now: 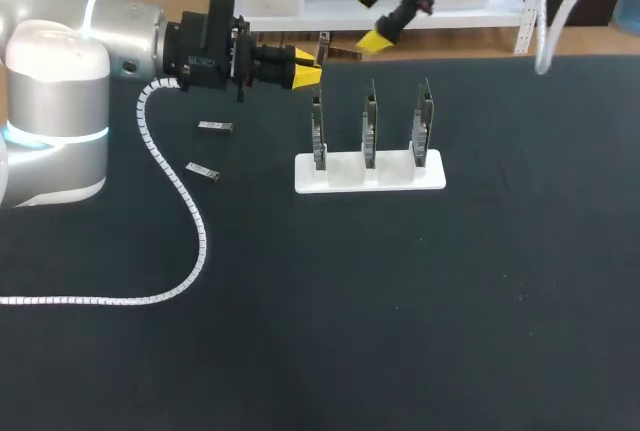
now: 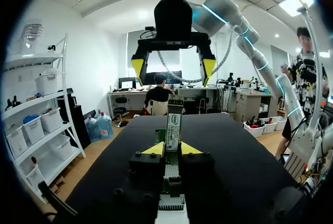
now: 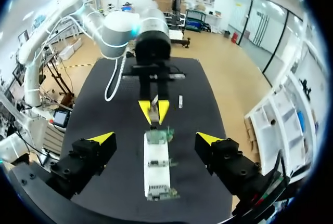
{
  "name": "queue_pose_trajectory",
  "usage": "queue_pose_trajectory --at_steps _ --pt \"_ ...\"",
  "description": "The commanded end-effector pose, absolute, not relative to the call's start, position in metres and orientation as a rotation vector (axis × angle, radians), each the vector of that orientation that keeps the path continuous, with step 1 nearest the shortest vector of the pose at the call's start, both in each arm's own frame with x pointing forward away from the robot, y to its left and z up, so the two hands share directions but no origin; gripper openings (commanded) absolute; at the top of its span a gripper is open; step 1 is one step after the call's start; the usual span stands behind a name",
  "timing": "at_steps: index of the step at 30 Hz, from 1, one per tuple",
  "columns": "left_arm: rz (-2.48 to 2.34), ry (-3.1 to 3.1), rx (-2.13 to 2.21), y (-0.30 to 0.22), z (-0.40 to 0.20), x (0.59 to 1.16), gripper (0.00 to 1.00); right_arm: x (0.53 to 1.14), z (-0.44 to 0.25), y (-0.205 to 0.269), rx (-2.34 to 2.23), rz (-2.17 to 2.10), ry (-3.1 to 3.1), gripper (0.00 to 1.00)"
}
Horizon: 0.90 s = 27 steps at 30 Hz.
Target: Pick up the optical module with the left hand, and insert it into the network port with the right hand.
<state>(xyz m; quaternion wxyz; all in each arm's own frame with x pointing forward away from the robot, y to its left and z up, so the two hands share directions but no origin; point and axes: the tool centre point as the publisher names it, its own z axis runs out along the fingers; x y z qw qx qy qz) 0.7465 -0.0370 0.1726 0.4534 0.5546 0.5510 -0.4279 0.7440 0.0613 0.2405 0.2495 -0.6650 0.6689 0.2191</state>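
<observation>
My left gripper (image 1: 306, 73) hangs over the table behind the left end of the white stand (image 1: 345, 175), shut on a slim optical module (image 1: 322, 48) that sticks out past its yellow tips. In the left wrist view the module (image 2: 174, 122) stands upright between the fingers (image 2: 154, 149). Three green port boards (image 1: 370, 127) stand in the stand's slots. My right gripper (image 1: 383, 16) is open, up behind the stand, and faces the left gripper (image 3: 153, 110). Its own tips (image 3: 102, 138) stand wide apart above the stand (image 3: 156, 164), holding nothing.
Two spare modules (image 1: 215, 127) (image 1: 202, 171) lie on the black mat to the left of the stand, near the left arm's white spiral cable (image 1: 185, 201). One spare module (image 3: 180, 101) shows in the right wrist view beside the left gripper.
</observation>
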Motion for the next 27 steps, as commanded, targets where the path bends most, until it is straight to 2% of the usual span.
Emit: queue_pose_trajectory --at_steps 1,12,27 --pt "-1.054 1.36 1.368 -0.037 0.172 0.746 0.0 0.731 0.231 0.072 -1.776 0.542 1.746 1.0" --pt "-1.089 1.338 1.312 -0.04 0.173 0.747 0.0 0.736 0.228 0.089 -1.809 0.574 1.684 1.0" --pt "-1.102 1.334 1.301 -0.04 0.171 0.746 0.0 0.749 0.225 0.088 -1.802 0.605 1.639 1.0"
